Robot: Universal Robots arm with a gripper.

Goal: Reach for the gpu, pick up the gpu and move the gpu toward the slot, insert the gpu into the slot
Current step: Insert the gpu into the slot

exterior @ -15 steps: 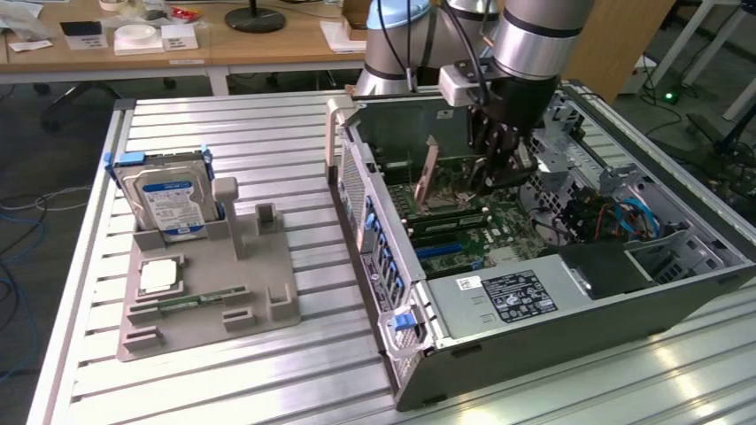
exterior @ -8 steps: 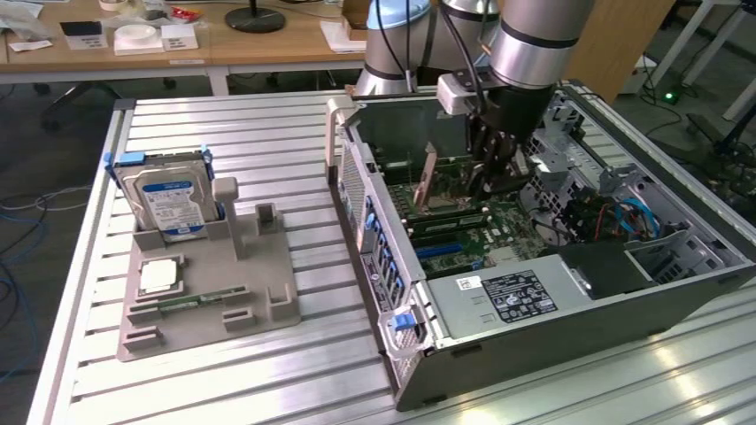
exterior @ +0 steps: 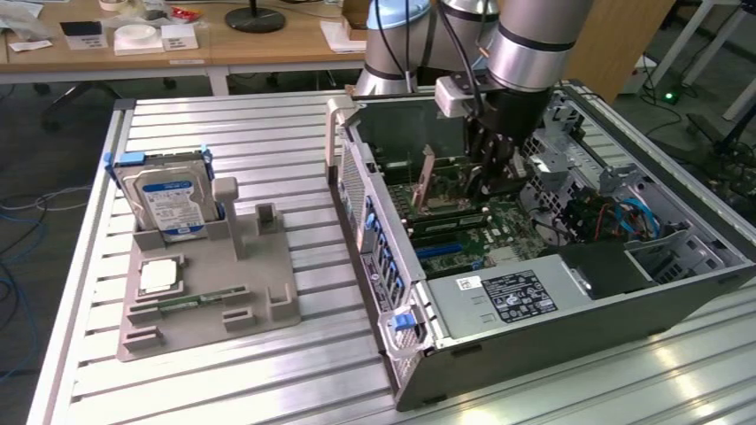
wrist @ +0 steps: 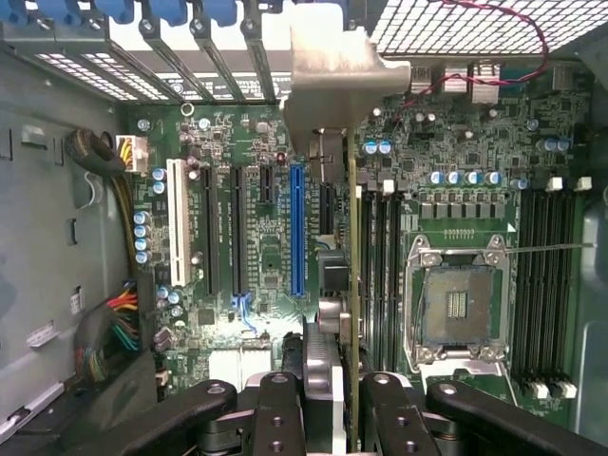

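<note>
Wrist view: black pincer [wrist: 350, 408] clamps the thin, edge-on gpu [wrist: 352, 285] with its pale metal bracket.

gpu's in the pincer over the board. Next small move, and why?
Probably a small sideways shift toward the blue slot, before any descent. In the wrist view the pincer holds the gpu edgewise, its bracket up, and the card's edge sits beside that slot, not over it.

gpu [wrist: 352, 237]: edgewise, upright, pale bracket | slot [wrist: 297, 228]: blue, beside it
</note>
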